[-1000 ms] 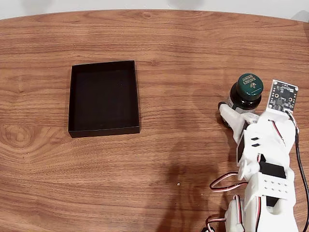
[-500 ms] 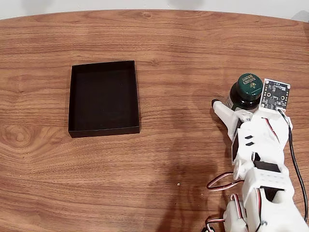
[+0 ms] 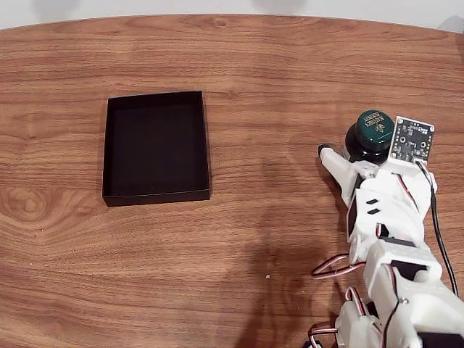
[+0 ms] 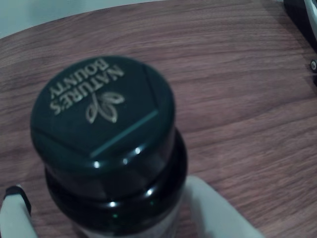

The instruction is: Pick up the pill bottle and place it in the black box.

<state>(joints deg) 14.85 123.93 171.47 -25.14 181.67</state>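
The pill bottle (image 3: 370, 136) stands upright at the right of the fixed view, a little above mid-height, on the wooden table (image 3: 275, 239). The white arm rises from the lower right corner and brings the gripper (image 3: 355, 154) to the bottle's upper body. One white finger (image 3: 335, 164) reaches along the bottle's left side; the other is hidden under the small circuit board (image 3: 412, 141) on the wrist. In the wrist view the green cap (image 4: 101, 111) takes up the left half of the frame, with a pale finger (image 4: 218, 210) low on the bottle's right and another at the lower left corner, so the jaws straddle the bottle. Whether they press on it or merely flank it cannot be told from these views. The step in hand looks like the grasp. The black box (image 3: 156, 147) lies empty, well apart, left of centre in the fixed view. Next, the move likely calls for a firm squeeze, a lift clear of the table, and a long carry leftward over the box's low wall.
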